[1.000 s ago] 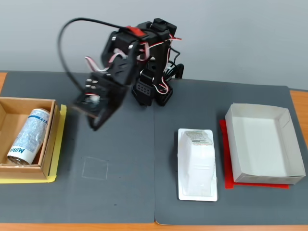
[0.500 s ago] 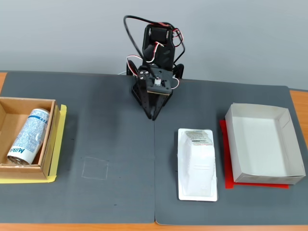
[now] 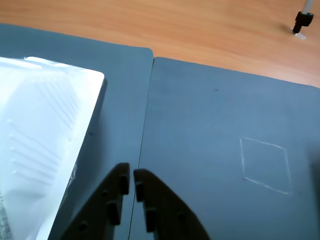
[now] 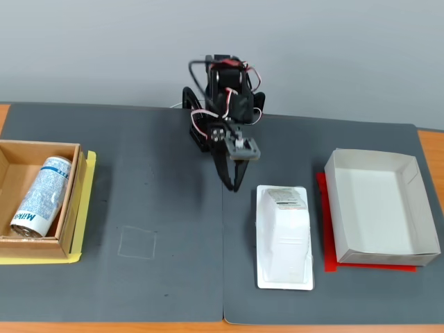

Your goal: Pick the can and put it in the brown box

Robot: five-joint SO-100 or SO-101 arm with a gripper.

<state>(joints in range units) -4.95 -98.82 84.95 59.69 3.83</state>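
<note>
Although my tool (image 4: pixel 234 186) hangs at the upper middle of the fixed view, fingers together and holding nothing, the can (image 4: pixel 41 195) already lies inside the brown box (image 4: pixel 74 201) at far left, long axis running up-frame, well apart from it.

A: Light is bright and even in the fixed view. The arm (image 4: pixel 225 111) casts only a soft shadow on the desk (image 4: pixel 166 208), and focus is sharp right to the edges.

B: The wrist view is softer. The white package (image 3: pixel 40 140) glares, nearly washed out, and the hand (image 3: pixel 130 187) sits dark and slightly blurred at the bottom edge.
</note>
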